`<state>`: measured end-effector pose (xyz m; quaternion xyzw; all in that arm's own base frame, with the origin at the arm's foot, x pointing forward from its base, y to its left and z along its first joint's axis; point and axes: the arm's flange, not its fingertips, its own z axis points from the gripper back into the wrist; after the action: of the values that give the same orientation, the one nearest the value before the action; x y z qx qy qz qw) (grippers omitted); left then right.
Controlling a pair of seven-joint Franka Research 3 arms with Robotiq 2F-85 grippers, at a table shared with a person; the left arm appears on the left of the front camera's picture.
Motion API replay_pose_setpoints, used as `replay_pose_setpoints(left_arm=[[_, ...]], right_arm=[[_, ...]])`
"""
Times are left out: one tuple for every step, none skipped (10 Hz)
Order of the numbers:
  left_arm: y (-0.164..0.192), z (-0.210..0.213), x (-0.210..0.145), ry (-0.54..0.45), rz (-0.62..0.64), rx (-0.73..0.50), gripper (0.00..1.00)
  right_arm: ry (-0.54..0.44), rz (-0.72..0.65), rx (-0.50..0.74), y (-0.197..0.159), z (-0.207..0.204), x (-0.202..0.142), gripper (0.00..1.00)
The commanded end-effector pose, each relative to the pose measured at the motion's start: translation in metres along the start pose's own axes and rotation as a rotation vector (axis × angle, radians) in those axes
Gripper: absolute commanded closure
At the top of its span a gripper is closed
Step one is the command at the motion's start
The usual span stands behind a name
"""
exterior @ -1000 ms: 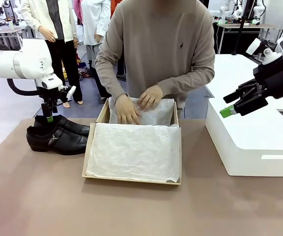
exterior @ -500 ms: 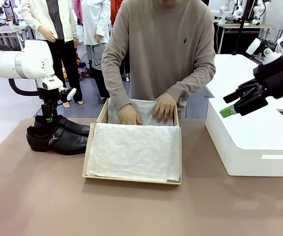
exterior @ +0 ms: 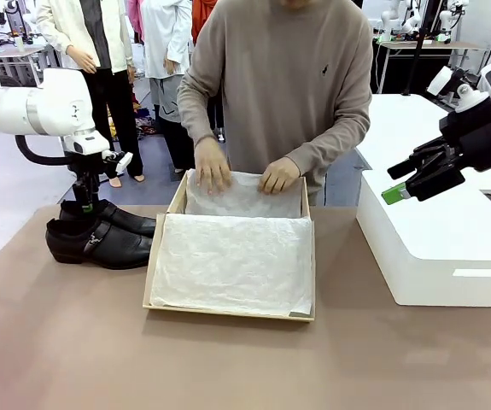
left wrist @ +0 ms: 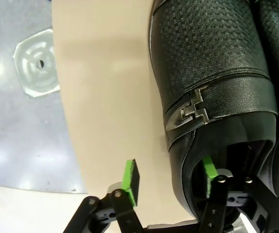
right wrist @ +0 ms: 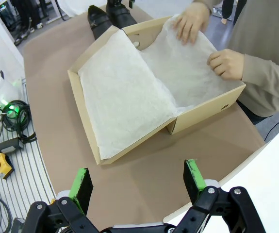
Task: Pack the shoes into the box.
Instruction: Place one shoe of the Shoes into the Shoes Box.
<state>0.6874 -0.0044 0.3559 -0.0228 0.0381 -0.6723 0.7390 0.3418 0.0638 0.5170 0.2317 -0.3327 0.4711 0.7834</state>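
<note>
Shoes (exterior: 100, 237): the pair is lying side by side on the table, just beside the left wall of the box, toes pointing toward it. The leather is glossy black, with a woven grain on top in the left wrist view (left wrist: 212, 73) and a metal buckle on the side strap.
Left gripper (exterior: 85, 205): it is standing over the heel of one shoe. One green pad is sitting inside the shoe's opening and the other outside (left wrist: 168, 174). The jaws are apart, and bare table is showing between the outer pad and the leather.
Box (exterior: 154, 256): tan cardboard with straight thin walls, lying open in the middle of the table.
Tissue paper (exterior: 232, 260): white and crinkled, covering the inside.
Person's hands (exterior: 213, 165): both are pressing the paper at the far end.
Right gripper (exterior: 396, 181): it is hovering above the white block (exterior: 450, 239), jaws wide and holding nothing.
Table (exterior: 228, 367): smooth brown, lying bare before the box's near edge.
</note>
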Motion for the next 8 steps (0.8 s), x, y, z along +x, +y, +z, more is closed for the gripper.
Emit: replay_pose_setpoints(left_arm=[[0.0047, 0.0036, -0.0009, -0.012, 0.008, -0.007, 0.97], [0.0045, 0.0034, -0.0014, -0.012, 0.006, -0.007, 1.00], [0.0044, 0.0031, -0.0019, -0.012, 0.006, -0.006, 1.00], [0.0046, 0.0028, -0.0025, -0.007, 0.007, -0.005, 1.00], [0.0042, 0.0025, -0.0030, -0.001, 0.008, -0.002, 1.00], [0.0037, 0.0026, -0.0032, 0.009, 0.006, 0.006, 1.00], [0.0032, 0.0032, -0.0037, 0.016, 0.007, 0.013, 1.00], [0.0021, 0.0039, -0.0044, 0.022, 0.005, 0.020, 1.00]], right_arm=[[-0.029, 0.025, 0.013, -0.0037, -0.0016, 0.0007, 0.00], [-0.029, 0.025, 0.013, -0.0037, -0.0016, 0.0007, 0.00], [-0.029, 0.025, 0.013, -0.0037, -0.0016, 0.0007, 0.00], [-0.029, 0.025, 0.013, -0.0037, -0.0016, 0.0007, 0.00], [-0.029, 0.025, 0.013, -0.0037, -0.0016, 0.0007, 0.00], [-0.029, 0.025, 0.013, -0.0037, -0.0016, 0.0007, 0.00], [-0.029, 0.025, 0.013, -0.0037, -0.0016, 0.0007, 0.00], [-0.029, 0.025, 0.013, -0.0037, -0.0016, 0.0007, 0.00]])
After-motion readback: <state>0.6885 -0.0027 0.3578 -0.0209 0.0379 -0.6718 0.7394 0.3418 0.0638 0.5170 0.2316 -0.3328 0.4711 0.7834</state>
